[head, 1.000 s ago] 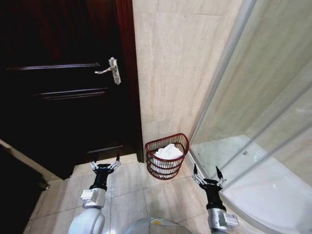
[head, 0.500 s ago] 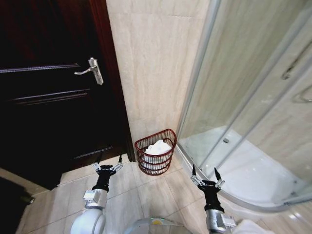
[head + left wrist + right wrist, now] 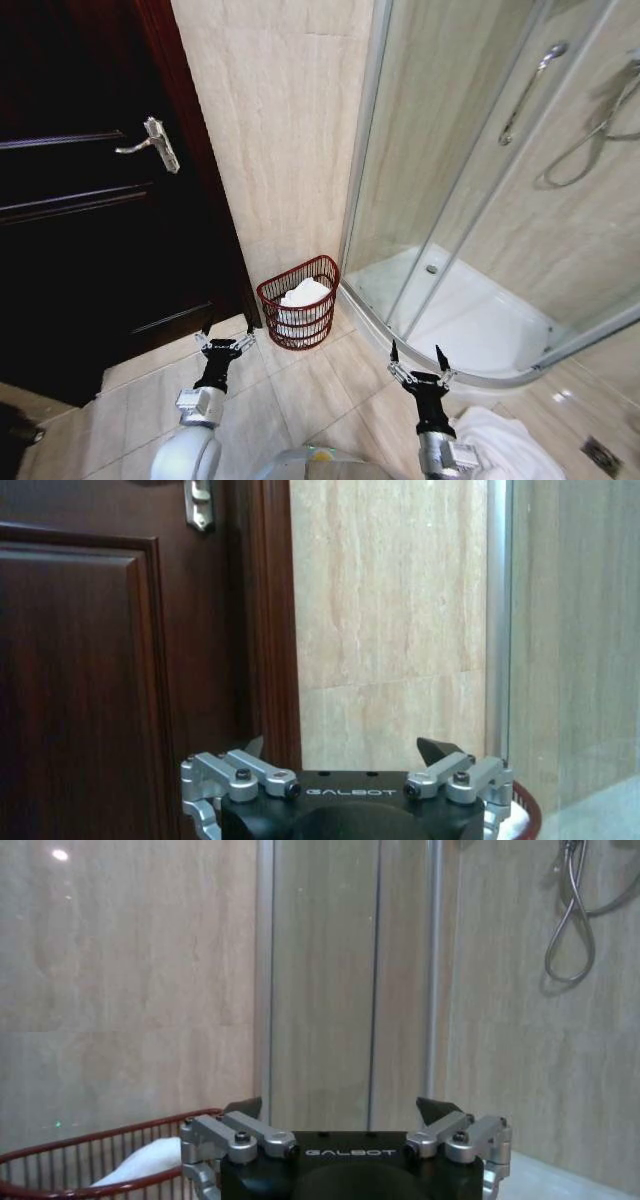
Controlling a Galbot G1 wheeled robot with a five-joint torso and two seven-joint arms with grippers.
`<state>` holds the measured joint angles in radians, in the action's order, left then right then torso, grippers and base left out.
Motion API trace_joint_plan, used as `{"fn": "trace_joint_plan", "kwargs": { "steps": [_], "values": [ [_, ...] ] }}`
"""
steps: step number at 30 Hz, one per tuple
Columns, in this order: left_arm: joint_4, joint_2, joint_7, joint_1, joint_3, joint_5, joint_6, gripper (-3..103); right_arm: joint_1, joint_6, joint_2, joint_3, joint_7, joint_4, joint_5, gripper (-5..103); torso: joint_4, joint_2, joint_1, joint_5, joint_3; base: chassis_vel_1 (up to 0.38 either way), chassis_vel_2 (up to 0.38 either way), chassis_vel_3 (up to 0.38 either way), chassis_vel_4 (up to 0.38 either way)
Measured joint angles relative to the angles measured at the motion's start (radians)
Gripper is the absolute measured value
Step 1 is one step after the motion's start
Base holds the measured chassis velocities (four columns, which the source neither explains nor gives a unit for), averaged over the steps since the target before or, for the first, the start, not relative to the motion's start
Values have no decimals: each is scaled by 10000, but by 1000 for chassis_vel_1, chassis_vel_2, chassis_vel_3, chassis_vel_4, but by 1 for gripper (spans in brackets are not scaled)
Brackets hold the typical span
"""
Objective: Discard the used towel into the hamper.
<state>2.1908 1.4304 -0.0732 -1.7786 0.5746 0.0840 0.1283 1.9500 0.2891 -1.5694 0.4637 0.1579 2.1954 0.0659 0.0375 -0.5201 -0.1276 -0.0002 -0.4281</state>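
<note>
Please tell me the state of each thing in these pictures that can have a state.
Hamper: upright on the floor, white towel inside.
Second white towel: heaped on the floor near the shower.
Door: closed.
Left gripper: open, empty.
Right gripper: open, empty.

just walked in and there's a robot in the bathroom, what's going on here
The robot faces a red wire hamper standing on the tile floor against the wall, between the dark door and the glass shower enclosure. White cloth already lies in the hamper. Both grippers are open and empty, held low: the left gripper near the hamper, the right gripper by the shower base. Another white towel lies on the floor at the robot's right.
</note>
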Motion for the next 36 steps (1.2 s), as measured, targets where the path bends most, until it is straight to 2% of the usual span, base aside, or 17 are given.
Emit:
{"fn": "trace_joint_plan", "kwargs": {
  "steps": [17, 28, 36],
  "values": [
    [12, 13, -4, -140, -49, -49, 187, 100, 230, 169, 122, -150, 6, -146, 133, 100, -2, 1, -5, 1, -2, 14, -16, -11, 21],
    [71, 58, -35, -335, 273, 161, 487, 100, 287, 219, 69, -267, 165, -62, 198, 100, -1, 0, 1, 3, 1, 62, -165, -73, 160],
    [6, 91, -30, -277, 180, 160, 558, 100, 238, 251, 91, -244, 168, -127, 166, 100, -2, 1, -1, 1, -1, -15, -159, 23, 171]
  ]
}}
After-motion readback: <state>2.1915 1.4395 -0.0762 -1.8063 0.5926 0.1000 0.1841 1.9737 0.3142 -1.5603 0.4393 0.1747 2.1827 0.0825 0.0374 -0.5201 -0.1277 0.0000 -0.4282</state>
